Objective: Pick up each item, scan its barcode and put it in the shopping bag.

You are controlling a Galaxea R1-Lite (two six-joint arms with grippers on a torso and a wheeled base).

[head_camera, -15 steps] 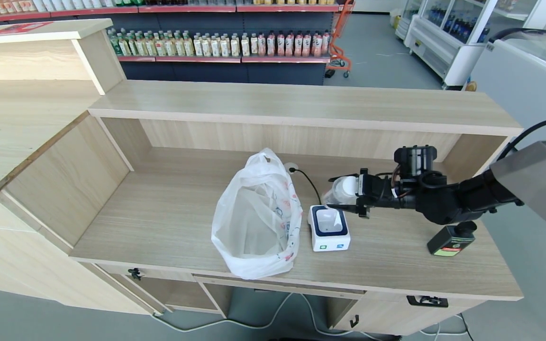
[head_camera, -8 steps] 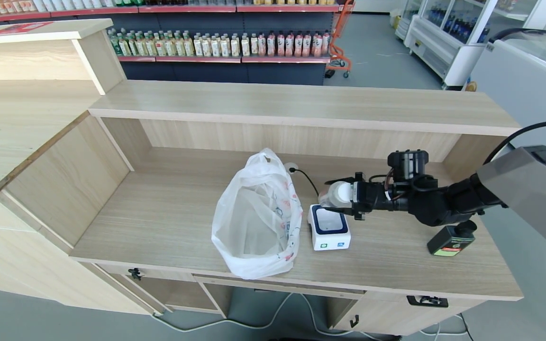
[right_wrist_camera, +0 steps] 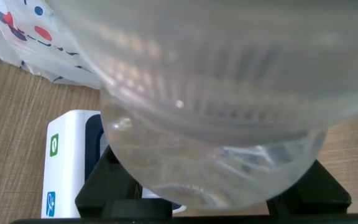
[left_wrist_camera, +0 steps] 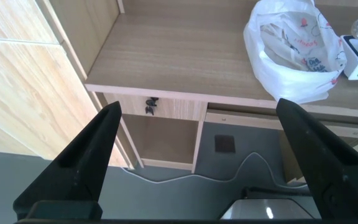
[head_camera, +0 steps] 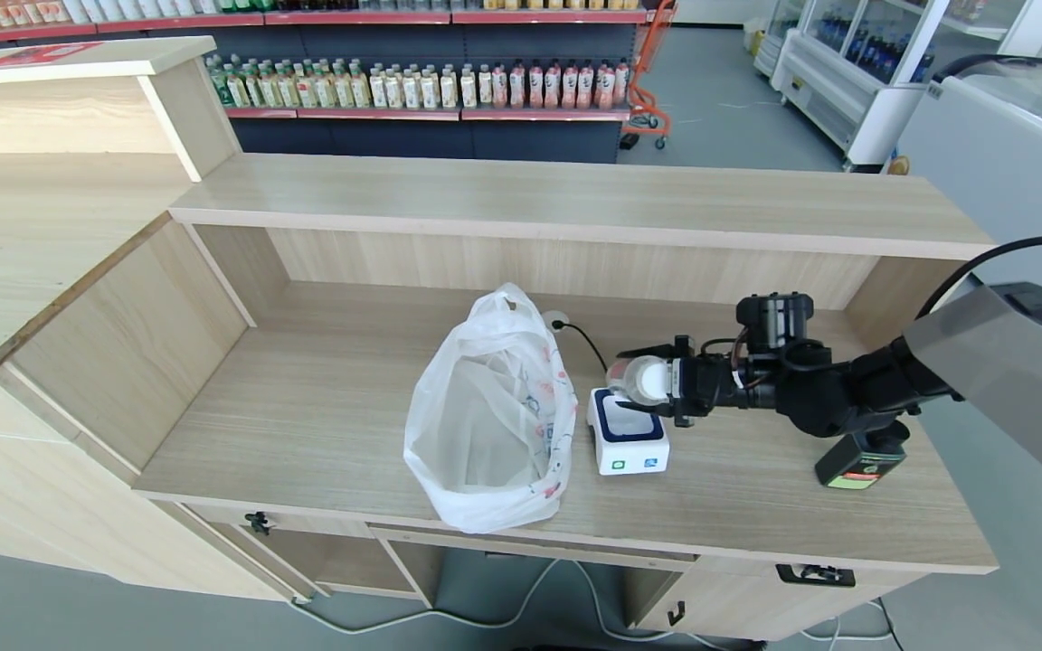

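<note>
My right gripper (head_camera: 646,380) is shut on a clear plastic bottle (head_camera: 639,378) with a white cap, held on its side just above the white and blue barcode scanner (head_camera: 627,435). Up close, the bottle (right_wrist_camera: 216,93) looms over the scanner (right_wrist_camera: 73,165). The white shopping bag (head_camera: 487,411) stands open to the left of the scanner; a corner of the bag (right_wrist_camera: 36,43) lies beside it. A dark bottle with a red and green label (head_camera: 860,458) lies on the counter under my right arm. My left gripper (left_wrist_camera: 204,158) hangs open beyond the counter's front edge, with the bag (left_wrist_camera: 297,50) farther off.
The work surface is a wooden counter (head_camera: 304,416) with a raised back shelf and side walls. A black cable (head_camera: 586,344) runs from the scanner to the back. Below the counter front is a drawer with a black latch (left_wrist_camera: 149,106).
My right gripper has carried the bottle left and slightly down, from beside the scanner's back right corner to above its top. The bag and scanner have not moved.
</note>
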